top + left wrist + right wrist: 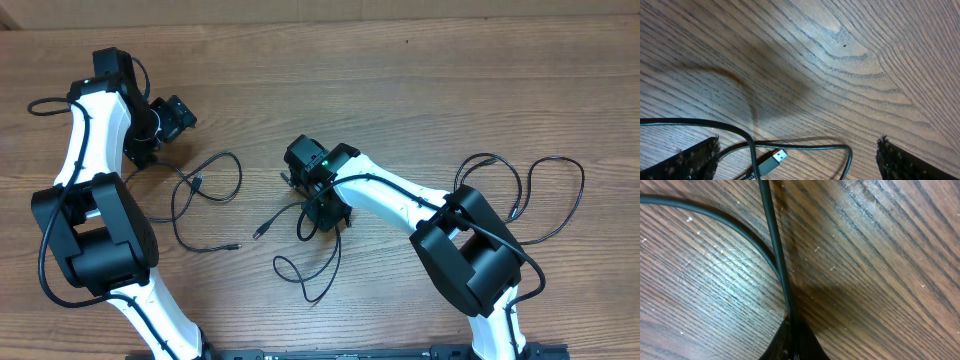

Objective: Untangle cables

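Thin black cables lie on the wood table. One left cable (212, 188) makes loose loops. Its blue-tipped USB plug (774, 161) lies between my left fingers, with a strand (840, 148) curving past it. My left gripper (172, 118) (797, 167) is open above that cable and touches nothing. A second cable (318, 268) loops in the middle, its plug end (262, 231) pointing left. My right gripper (322, 208) (792, 342) is shut on this cable's strand (774, 240) close to the table. A third cable (548, 190) loops at the right.
The wood table (420, 80) runs across the whole view. The left arm's black link (95, 235) stands at the left, and the right arm's black link (475, 255) stands at the lower right, next to the right cable loops.
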### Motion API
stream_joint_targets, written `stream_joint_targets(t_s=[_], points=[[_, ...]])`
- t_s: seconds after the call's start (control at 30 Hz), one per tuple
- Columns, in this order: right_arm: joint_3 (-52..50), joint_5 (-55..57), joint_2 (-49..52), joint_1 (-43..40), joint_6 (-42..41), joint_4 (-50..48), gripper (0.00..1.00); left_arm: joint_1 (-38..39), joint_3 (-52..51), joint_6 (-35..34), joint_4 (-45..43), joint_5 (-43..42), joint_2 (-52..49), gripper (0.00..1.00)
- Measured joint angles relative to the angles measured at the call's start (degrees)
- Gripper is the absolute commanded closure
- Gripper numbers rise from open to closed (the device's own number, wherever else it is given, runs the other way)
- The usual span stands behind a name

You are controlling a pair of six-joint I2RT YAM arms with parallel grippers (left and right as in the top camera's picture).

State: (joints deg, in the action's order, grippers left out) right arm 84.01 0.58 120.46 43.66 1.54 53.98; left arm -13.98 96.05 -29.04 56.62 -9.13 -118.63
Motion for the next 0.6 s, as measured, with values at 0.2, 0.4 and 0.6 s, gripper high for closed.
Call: stream_joint_targets(t_s=[0.2, 0.4, 0.6], points=[[-0.44, -0.28, -0.59, 0.0, 0.02, 0.09, 0.96, 0.0, 0.0, 0.0, 0.0, 0.0, 0.0, 0.0], [-3.76, -0.04, -4.72, -0.13, 0.0, 1.27, 0.96, 0.0, 0.0, 0.0, 0.0, 0.0, 0.0, 0.0], [-3.87, 0.17, -18.84, -0.13, 0.02, 2.25, 0.96, 0.0, 0.0, 0.0, 0.0, 0.0, 0.0, 0.0]])
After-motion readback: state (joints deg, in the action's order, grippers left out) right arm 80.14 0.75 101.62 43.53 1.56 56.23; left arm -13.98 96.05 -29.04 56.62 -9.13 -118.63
